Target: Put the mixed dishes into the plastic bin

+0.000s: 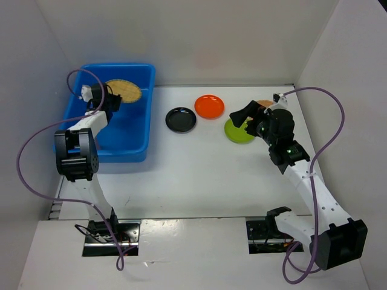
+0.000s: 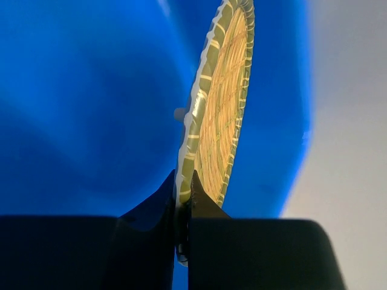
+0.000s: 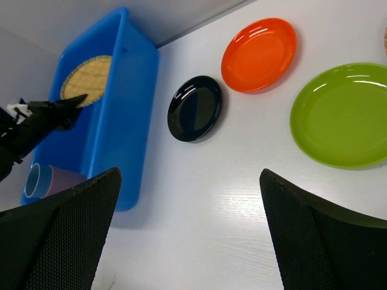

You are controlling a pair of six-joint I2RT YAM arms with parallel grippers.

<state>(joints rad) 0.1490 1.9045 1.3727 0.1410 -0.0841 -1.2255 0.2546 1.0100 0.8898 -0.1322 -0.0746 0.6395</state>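
At the far left the plastic bin (image 1: 136, 136) sits on the worktop (image 1: 199, 175). Over its far half the left fingers (image 2: 199, 208) are clamped on the rim of a tan woven plate (image 2: 221, 109), one finger on each face. The plate stretches away from the pinch toward the bin's right side (whether its far edge touches the bin I cannot tell). A cup, pink outside and blue inside (image 3: 31, 179), lies on its side in the bin's near end. Right of the bin, flat on the worktop, come the black plate (image 1: 181, 119), the orange plate (image 1: 209, 106) just beyond it, then the lime green plate (image 1: 237, 134). The right fingers (image 3: 66, 229) stand wide apart, holding nothing, above the worktop near the lime green plate. A second tan plate (image 1: 264, 103) peeks out behind the right arm.
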